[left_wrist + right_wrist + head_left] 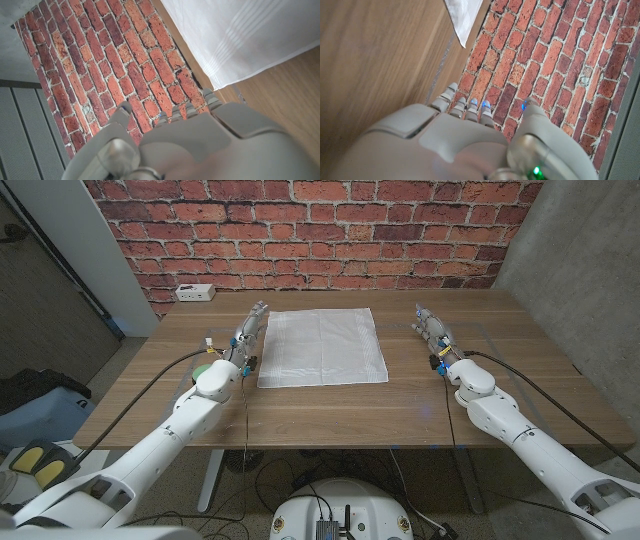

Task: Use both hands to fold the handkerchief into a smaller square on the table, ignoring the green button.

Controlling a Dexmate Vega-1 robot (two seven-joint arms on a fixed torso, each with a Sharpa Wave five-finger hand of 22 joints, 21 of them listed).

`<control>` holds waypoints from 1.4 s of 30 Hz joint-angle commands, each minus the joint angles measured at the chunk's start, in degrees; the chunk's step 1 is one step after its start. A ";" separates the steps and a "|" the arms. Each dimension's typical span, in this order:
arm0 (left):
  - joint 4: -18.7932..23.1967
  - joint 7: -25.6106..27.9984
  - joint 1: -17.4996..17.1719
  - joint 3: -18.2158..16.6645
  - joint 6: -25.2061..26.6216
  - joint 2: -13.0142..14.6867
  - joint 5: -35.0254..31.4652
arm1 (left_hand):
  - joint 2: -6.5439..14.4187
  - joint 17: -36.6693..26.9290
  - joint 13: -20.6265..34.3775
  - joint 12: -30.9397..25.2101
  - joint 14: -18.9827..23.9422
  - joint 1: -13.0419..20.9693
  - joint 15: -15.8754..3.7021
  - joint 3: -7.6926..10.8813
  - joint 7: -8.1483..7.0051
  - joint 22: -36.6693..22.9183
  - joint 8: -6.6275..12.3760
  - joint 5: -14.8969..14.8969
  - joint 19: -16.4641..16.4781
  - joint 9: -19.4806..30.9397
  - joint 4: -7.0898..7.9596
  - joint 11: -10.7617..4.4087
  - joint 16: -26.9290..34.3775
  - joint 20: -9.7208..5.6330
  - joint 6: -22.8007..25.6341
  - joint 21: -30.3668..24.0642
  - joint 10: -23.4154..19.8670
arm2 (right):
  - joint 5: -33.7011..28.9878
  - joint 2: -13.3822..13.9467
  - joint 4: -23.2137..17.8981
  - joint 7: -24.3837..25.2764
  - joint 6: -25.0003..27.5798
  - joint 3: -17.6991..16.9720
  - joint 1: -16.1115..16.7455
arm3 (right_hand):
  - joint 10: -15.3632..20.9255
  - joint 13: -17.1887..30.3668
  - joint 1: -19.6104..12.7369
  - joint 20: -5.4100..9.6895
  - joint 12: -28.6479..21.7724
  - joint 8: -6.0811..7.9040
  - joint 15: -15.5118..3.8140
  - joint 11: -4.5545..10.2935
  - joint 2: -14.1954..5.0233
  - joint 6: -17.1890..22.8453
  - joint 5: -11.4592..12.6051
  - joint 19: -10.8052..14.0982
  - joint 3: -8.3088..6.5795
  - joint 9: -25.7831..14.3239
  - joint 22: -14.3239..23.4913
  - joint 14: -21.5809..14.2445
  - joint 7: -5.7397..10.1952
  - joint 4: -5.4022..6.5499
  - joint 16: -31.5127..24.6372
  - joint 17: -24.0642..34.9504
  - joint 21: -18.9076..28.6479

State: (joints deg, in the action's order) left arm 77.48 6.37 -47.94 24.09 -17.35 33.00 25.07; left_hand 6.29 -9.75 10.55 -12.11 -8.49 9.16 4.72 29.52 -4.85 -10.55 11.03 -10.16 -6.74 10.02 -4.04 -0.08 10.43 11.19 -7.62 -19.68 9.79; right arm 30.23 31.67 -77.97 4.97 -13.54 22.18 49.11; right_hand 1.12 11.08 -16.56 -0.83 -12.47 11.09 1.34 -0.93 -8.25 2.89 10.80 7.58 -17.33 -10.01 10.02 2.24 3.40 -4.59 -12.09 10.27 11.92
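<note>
Nearest the head camera, the two white jointed robot arms come in over the near edge of the brown wooden table [330, 415], black cables trailing from each. The left hand [250, 328] reaches along the left edge of the white square cloth handkerchief [322, 346], its fingers [259, 309] stretched out close together beside the cloth's far-left corner; whether they touch the cloth cannot be told. It holds nothing. In the left wrist view the same grey hand [200, 135] shows its fingers [176, 114] side by side, narrowly parted, pointing at the red brick wall [100, 65], with the handkerchief [245, 35] just beside them.

The right hand [432, 330] stands over the table's right part, apart from the handkerchief's right edge, fingers [423, 314] extended and close together, empty. In the right wrist view this hand [465, 135] has its fingers [455, 105] narrowly spread, with a corner of the handkerchief [465, 15] well ahead of them.

The handkerchief lies spread flat and unfolded at the middle of the table, nearer the far edge. A small green button [203, 370] sits by the left edge, partly hidden behind the left wrist. A white power strip [194, 292] lies at the far-left corner.
</note>
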 commanded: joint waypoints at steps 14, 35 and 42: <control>17.35 13.64 -7.73 0.27 12.39 9.83 -21.12 | 0.35 -0.20 0.18 -0.65 -0.35 1.36 0.70 0.45 0.26 -0.24 0.35 -0.01 -1.08 0.19 -1.00 -0.02 0.01 0.99 2.33 1.26 -1.39 | -15.10 9.54 -17.20 10.47 14.85 3.22 2.97 | 2.73 0.20 -2.59 0.29 -0.59 1.05 -0.68 0.50 -2.01 3.70 0.12 0.76 -2.15 -0.35 0.18 -1.40 0.46 -0.44 -0.53 0.61 0.22; 29.05 14.49 -12.44 0.06 24.95 16.98 -31.68 | 0.77 -0.25 0.27 0.51 -2.75 1.97 0.49 0.80 -0.09 -0.42 -0.61 0.09 -2.97 0.27 -1.45 -0.23 -0.42 0.19 0.60 2.64 0.89 | -24.47 14.09 -26.75 11.23 28.36 6.24 2.71 | 4.04 0.25 -3.27 0.94 -0.70 0.84 -1.24 0.73 -2.63 4.45 0.22 0.93 -3.10 -0.39 0.18 -1.94 0.87 -0.09 -0.71 0.89 0.16; 31.68 14.45 -13.67 0.18 28.77 18.34 -34.17 | 1.11 -0.27 0.35 1.01 -4.27 2.35 1.10 1.05 -0.26 -0.51 -0.95 0.15 -4.17 0.32 -1.63 -0.41 -0.53 0.59 -1.37 3.44 2.94 | -28.19 15.59 -29.61 10.19 33.53 8.29 1.98 | 4.84 0.27 -3.49 0.97 -0.84 0.66 -1.67 0.75 -2.73 4.46 0.24 1.26 -3.48 -0.41 0.17 -2.67 1.01 0.14 -1.00 1.00 0.24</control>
State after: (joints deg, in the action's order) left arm 104.32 20.70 -59.52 24.25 5.36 48.60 -4.57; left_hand 7.35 -9.74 10.82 -11.20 -9.62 10.82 5.43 30.32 -5.05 -10.82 10.13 -10.13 -9.76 10.01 -5.47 -0.20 9.94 11.46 -8.36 -16.52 9.48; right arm 7.37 44.92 -102.86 15.98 12.58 28.08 51.83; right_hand 5.44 11.06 -19.34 0.00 -12.99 11.89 -0.31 -0.21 -10.58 6.90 10.81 8.61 -20.31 -10.28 10.01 0.19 4.13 -4.45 -12.74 11.08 11.91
